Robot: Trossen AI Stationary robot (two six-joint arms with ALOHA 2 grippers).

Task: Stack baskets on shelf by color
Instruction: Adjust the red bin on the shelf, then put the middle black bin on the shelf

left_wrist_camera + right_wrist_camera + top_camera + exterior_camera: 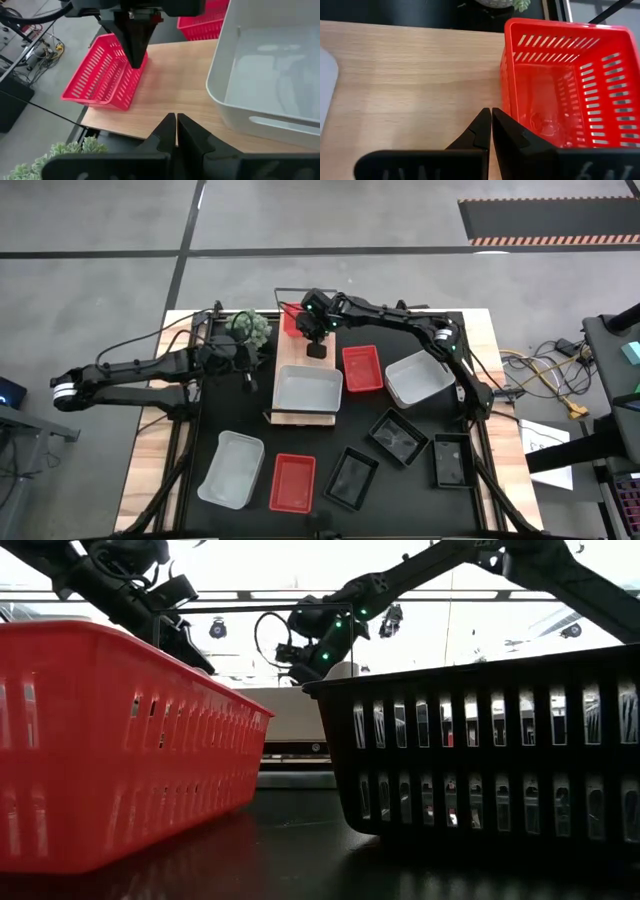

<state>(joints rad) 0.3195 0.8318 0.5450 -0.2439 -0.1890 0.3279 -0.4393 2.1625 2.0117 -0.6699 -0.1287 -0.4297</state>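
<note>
The shelf [300,360] is a light-wood board in the middle of the table. A white basket [307,390] rests on its near half and a red basket [291,320] [560,85] on its far end. My right gripper [318,345] [491,117] is shut and points down at the board, just outside that red basket's long wall. My left gripper [250,375] [176,120] is shut and hovers by the shelf's left edge, touching nothing. More baskets lie on the table: red [362,368], white [418,377], white [232,469], red [293,481] and three black ones [398,436]. My right gripper comes from above, pointing down, fingers shut. The outer side of one finger [135,57] stands close against the red basket's long side wall [505,95], near its middle. Whether it touches the wall I cannot tell. The basket sits on the shelf's far end.
A green ball-shaped plant [250,328] stands left of the shelf's far end, near my left arm. In the low view a red basket [110,740] and a black basket [490,750] fill the foreground. Bare black tabletop [250,415] lies left of the shelf.
</note>
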